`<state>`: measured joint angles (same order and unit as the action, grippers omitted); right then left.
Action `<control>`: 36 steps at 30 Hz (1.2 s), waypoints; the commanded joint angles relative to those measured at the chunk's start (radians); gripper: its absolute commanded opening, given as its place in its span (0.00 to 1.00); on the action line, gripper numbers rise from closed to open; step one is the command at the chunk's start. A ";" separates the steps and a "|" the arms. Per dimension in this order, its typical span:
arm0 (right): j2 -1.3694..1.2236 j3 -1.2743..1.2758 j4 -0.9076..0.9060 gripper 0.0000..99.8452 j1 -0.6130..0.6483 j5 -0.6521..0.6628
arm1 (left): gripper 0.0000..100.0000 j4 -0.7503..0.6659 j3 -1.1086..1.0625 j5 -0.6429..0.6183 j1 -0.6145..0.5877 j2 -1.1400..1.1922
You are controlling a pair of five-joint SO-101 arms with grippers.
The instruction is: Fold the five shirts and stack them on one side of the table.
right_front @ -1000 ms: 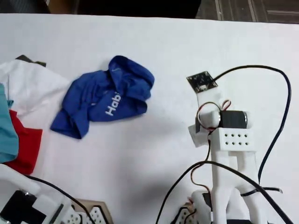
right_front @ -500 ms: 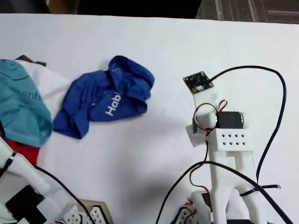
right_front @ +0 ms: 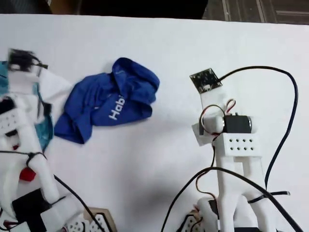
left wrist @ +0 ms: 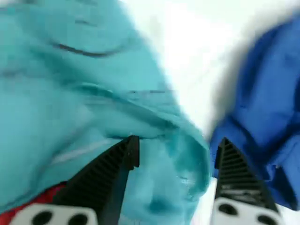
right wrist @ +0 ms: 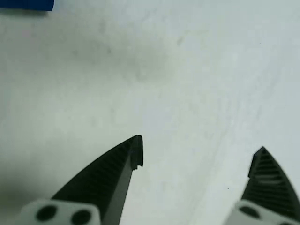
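Observation:
A crumpled blue shirt (right_front: 111, 104) lies in the middle of the table. At the left edge is a pile with a teal shirt (right_front: 44, 129), a white shirt (right_front: 59, 89) and a red shirt (right_front: 26, 174). The left arm (right_front: 21, 130) stands over this pile. My left gripper (left wrist: 178, 140) is open right above a fold of the teal shirt (left wrist: 84, 84), with the blue shirt (left wrist: 267, 108) beside it and red cloth (left wrist: 23, 211) under the teal. My right gripper (right wrist: 198, 147) is open over bare table, a sliver of blue shirt (right wrist: 26, 4) far off.
The right arm (right_front: 231, 140) stands at the right with black cables (right_front: 285, 121) looping around it. The arms' bases sit at the near edge. White table (right_front: 174, 43) stretches free behind and to the right of the blue shirt.
The left arm swung up from the near-left corner over the pile. The teal shirt bulged toward the blue one and is now mostly under the arm. The right arm barely shifted.

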<state>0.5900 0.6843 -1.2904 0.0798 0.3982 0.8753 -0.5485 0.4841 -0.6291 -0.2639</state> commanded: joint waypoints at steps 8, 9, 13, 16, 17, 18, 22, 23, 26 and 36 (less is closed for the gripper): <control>-0.012 -0.109 0.021 0.36 0.110 -0.003 | 0.28 -0.520 -0.366 0.353 -0.321 -0.040; -0.019 -0.110 0.024 0.36 0.140 -0.003 | 0.28 -0.565 -0.374 0.381 -0.371 -0.040; -0.145 -0.141 0.084 0.36 0.243 -0.048 | 0.28 -0.674 -0.374 0.396 -0.516 -0.043; -0.321 -0.255 0.099 0.36 0.283 -0.098 | 0.28 -0.703 -0.374 0.330 -0.562 -0.046; -0.387 -0.305 0.096 0.36 0.297 -0.104 | 0.28 -0.700 -0.374 0.292 -0.568 -0.049; -0.450 -0.359 0.085 0.36 0.312 -0.109 | 0.28 -0.692 -0.374 0.255 -0.569 -0.051; -0.685 -0.598 0.022 0.36 0.383 -0.109 | 0.28 -0.540 -0.309 0.112 -0.546 -0.052; -0.736 -0.663 0.002 0.36 0.400 -0.109 | 0.28 -0.473 -0.277 0.069 -0.532 -0.052; -0.868 -0.856 -0.064 0.36 0.440 -0.109 | 0.28 -0.221 -0.122 -0.054 -0.491 -0.052; -1.274 -1.206 -0.107 0.36 0.499 -0.109 | 0.28 0.465 0.360 -0.153 -0.167 -0.044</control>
<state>-0.6068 -0.4235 -1.3901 0.5723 0.2969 1.1838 -0.3061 0.3399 -0.9022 -0.2654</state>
